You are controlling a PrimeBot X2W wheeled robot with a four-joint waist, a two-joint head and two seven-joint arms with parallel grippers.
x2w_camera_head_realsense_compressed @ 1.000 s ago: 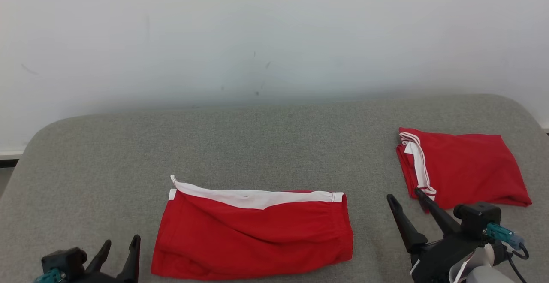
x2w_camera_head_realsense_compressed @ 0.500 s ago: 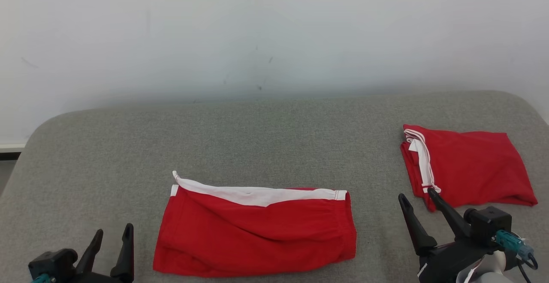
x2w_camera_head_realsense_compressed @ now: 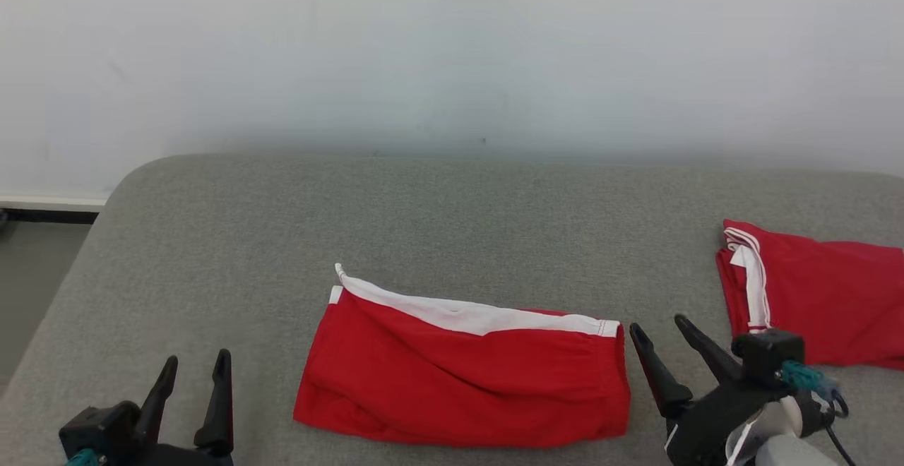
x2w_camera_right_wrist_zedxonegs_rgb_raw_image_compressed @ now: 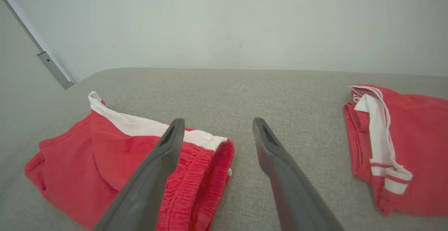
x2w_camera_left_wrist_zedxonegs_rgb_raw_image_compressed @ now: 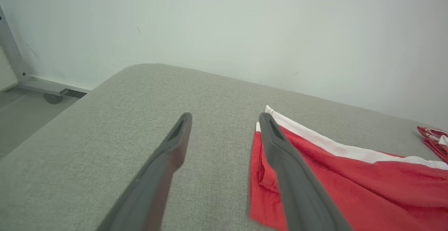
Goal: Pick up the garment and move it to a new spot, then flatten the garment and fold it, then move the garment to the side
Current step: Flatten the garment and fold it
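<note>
A folded red garment (x2w_camera_head_realsense_compressed: 466, 381) with a white side stripe along its far edge lies flat on the grey padded surface (x2w_camera_head_realsense_compressed: 424, 226), near the front. My left gripper (x2w_camera_head_realsense_compressed: 198, 357) stands open over bare padding, a short way left of the garment's left edge. In the left wrist view that gripper (x2w_camera_left_wrist_zedxonegs_rgb_raw_image_compressed: 225, 116) has its right finger's tip over the garment's (x2w_camera_left_wrist_zedxonegs_rgb_raw_image_compressed: 367, 189) far left corner. My right gripper (x2w_camera_head_realsense_compressed: 657, 323) is open just beside the garment's right, elasticated end. In the right wrist view, the right gripper's (x2w_camera_right_wrist_zedxonegs_rgb_raw_image_compressed: 218, 120) left finger overlaps the garment (x2w_camera_right_wrist_zedxonegs_rgb_raw_image_compressed: 105, 161).
A second red garment (x2w_camera_head_realsense_compressed: 826, 296) with white stripes lies folded at the right, also in the right wrist view (x2w_camera_right_wrist_zedxonegs_rgb_raw_image_compressed: 413, 136). A pale wall backs the surface. The padding's rounded left corner drops to the floor (x2w_camera_head_realsense_compressed: 35, 275).
The whole picture has shifted right, so the camera moved. Against the garment, the right gripper now stands closer to its right end and the left gripper farther from its left edge. Both stay open.
</note>
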